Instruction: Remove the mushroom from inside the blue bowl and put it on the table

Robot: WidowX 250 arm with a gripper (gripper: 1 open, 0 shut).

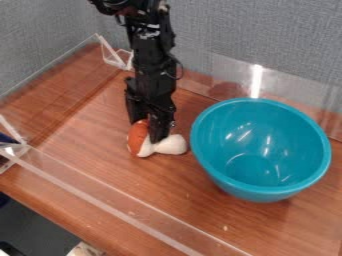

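Note:
The mushroom [152, 144] lies on its side on the table [80, 115], its reddish-orange cap to the left and its cream stem to the right, just left of the blue bowl [261, 149]. My gripper [147, 127] points straight down over the cap with its black fingers spread open, one on either side of the cap's upper part. The fingertips stand low, close to the tabletop. The bowl sits upright at the right and holds nothing.
A clear acrylic wall [94, 195] runs along the table's front and left edges, and another clear panel [267, 80] stands behind the bowl. A grey fabric backdrop rises behind the table.

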